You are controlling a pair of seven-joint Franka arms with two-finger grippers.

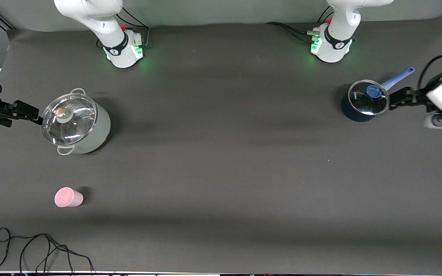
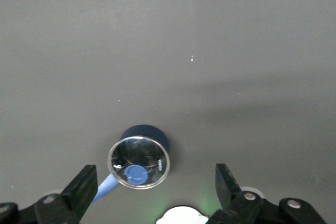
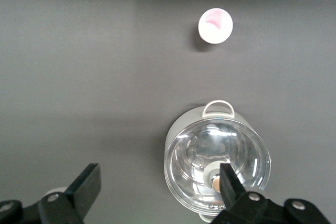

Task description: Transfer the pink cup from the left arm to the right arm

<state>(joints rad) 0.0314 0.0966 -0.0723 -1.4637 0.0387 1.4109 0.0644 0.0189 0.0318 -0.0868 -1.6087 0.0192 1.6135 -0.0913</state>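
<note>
Pink cup [image 1: 68,197] is on the table mat [image 1: 221,172] toward the right arm's end, standing alone and well apart from both grippers. It's nearer to the front camera than the grey pot [image 1: 77,124]. Small, plain, light pink, tapered, no handle. In the front view it reads as tipped with its mouth facing the camera; in the right wrist view [image 3: 215,25] it looks upright with the open rim up and a pale pink interior. Can't tell from these which it is. Nothing visible inside.

Right gripper [image 1: 27,111] hangs at the right arm's end of the table, high above the grey pot's glass lid [image 1: 68,119], fingers spread wide, holding nothing. The right wrist view shows both black fingers [image 3: 86,184] far apart, with the lid and its knob [image 3: 214,181] between and below them.

Left gripper [image 1: 397,97] hangs at the left arm's end, high above the dark blue saucepan [image 1: 363,101], also spread wide and empty. That saucepan has a glass lid with a blue knob [image 1: 373,91] and a light blue handle [image 1: 399,77]. In the left wrist view the saucepan [image 2: 140,158] is seen between the open fingers [image 2: 84,184].

Loose black cable [image 1: 33,249] lies near the table edge closest to the front camera, nearer to it than the cup.
</note>
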